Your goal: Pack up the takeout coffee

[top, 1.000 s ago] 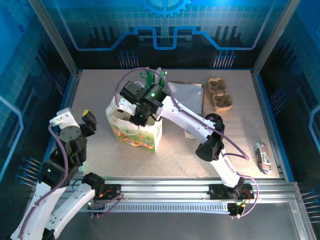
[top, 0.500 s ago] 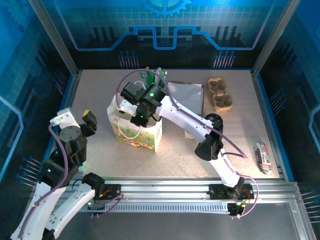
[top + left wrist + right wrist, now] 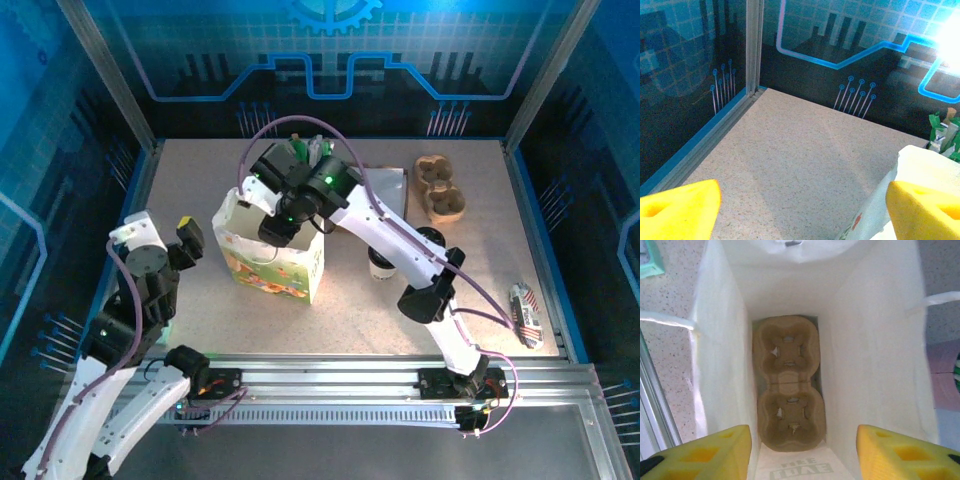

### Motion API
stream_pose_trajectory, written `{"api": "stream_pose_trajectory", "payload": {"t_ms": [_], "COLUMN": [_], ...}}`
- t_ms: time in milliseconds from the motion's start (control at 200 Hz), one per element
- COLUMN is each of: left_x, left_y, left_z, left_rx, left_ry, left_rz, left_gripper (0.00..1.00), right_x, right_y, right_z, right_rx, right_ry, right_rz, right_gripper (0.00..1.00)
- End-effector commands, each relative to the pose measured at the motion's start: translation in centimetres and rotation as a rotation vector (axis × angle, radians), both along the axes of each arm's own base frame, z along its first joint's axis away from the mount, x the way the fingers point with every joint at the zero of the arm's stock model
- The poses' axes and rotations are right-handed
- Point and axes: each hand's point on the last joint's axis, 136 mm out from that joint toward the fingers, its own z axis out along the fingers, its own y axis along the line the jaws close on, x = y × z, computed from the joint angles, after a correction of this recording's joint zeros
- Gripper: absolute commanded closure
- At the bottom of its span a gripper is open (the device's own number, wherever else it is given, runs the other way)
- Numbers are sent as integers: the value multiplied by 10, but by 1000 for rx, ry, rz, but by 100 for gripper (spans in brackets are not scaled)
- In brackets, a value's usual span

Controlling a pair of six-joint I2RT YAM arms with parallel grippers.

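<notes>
The takeout coffee (image 3: 380,264), a small white cup with a black lid, stands on the table right of the bag, partly under my right arm. The tall white paper bag (image 3: 275,270) stands open left of centre. My right gripper (image 3: 281,224) hangs over the bag's mouth. In the right wrist view it (image 3: 802,455) is open and empty, looking down onto a brown cup carrier (image 3: 788,390) on the bag's floor. My left gripper (image 3: 188,238) is just left of the bag, open and empty (image 3: 802,212), with the bag's edge (image 3: 912,162) beside its right finger.
A second brown cup carrier (image 3: 440,187) lies at the back right, next to a grey sheet (image 3: 375,185). A pink cup of green-and-white sticks (image 3: 305,150) stands behind the bag. A striped packet (image 3: 525,312) lies near the right edge.
My right gripper has opened over the bag's mouth, and it has risen. My left gripper has opened wider and moved slightly right toward the bag.
</notes>
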Motion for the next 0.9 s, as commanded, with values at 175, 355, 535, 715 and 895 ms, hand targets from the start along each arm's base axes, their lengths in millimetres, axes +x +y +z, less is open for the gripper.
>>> {"api": "stream_pose_trajectory", "payload": {"t_ms": [175, 355, 535, 715, 895], "left_x": [29, 59, 79, 88, 89], "left_y": [-36, -55, -65, -60, -60], "left_z": [29, 10, -16, -43, -61], "left_rx": [21, -24, -22, -81, -136], "left_ry": [98, 306, 503, 609, 674], "left_rz": [-180, -288, -320, -301, -305], "left_gripper": [7, 5, 5, 13, 25], "right_x": [3, 8, 10, 5, 6], "right_y": [-39, -67, -90, -102, -106], "right_z": [74, 76, 66, 48, 29], "right_rx": [126, 151, 187, 207, 197], "right_ry": [-142, -111, -76, -25, 11], "right_rz": [-138, -256, -335, -359, -381], "right_gripper": [22, 12, 0, 0, 0]}}
